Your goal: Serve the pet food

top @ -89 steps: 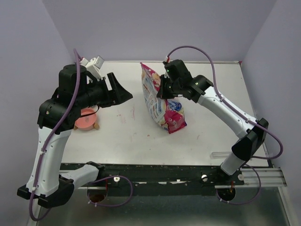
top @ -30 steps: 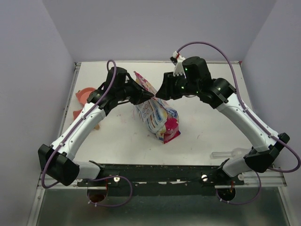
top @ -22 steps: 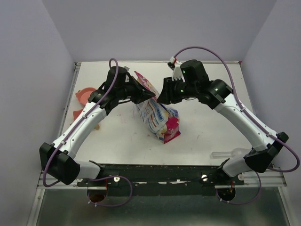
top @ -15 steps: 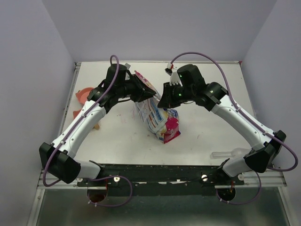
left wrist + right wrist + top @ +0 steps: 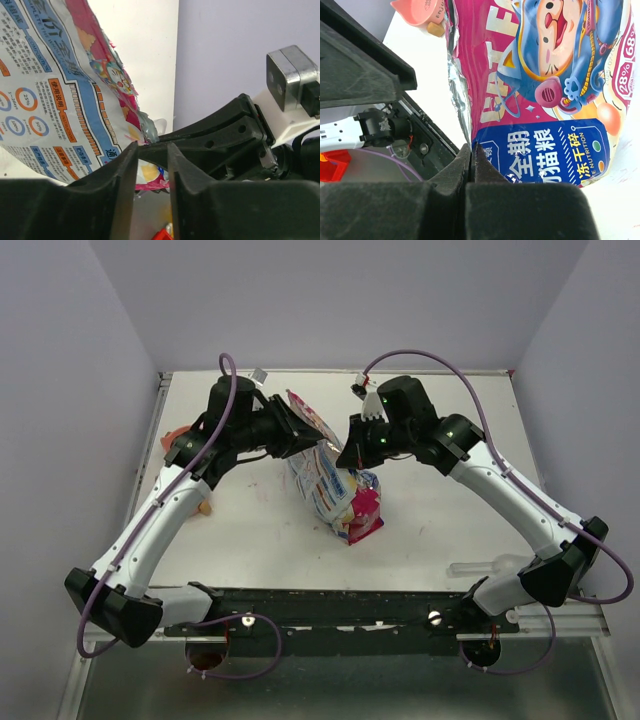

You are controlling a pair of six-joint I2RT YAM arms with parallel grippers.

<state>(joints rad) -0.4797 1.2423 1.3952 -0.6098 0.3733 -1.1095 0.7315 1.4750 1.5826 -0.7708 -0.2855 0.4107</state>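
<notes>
The glossy pink, white and blue bag [image 5: 335, 485] stands tilted at the table's middle. No kibble shows; it is hidden inside the bag. My right gripper [image 5: 347, 457] is shut on the bag's upper right edge; in the right wrist view its fingertips [image 5: 471, 150] pinch the foil rim of the bag [image 5: 545, 90]. My left gripper [image 5: 314, 439] sits at the bag's top left edge. In the left wrist view its jaws [image 5: 152, 150] stand a narrow gap apart with nothing between them, and the bag's torn edge [image 5: 142, 125] lies just past the tips.
A salmon-pink bowl [image 5: 177, 437] sits at the table's left edge, partly behind my left arm; it also shows in the right wrist view [image 5: 420, 10]. A clear plastic scoop [image 5: 490, 565] lies at the front right edge. The right arm's black wrist [image 5: 225, 135] is close beyond my left jaws.
My right gripper has shifted a little on the bag's upper edge. My left arm's elbow swung back and left while its gripper moved to the bag's top. The bag has barely moved.
</notes>
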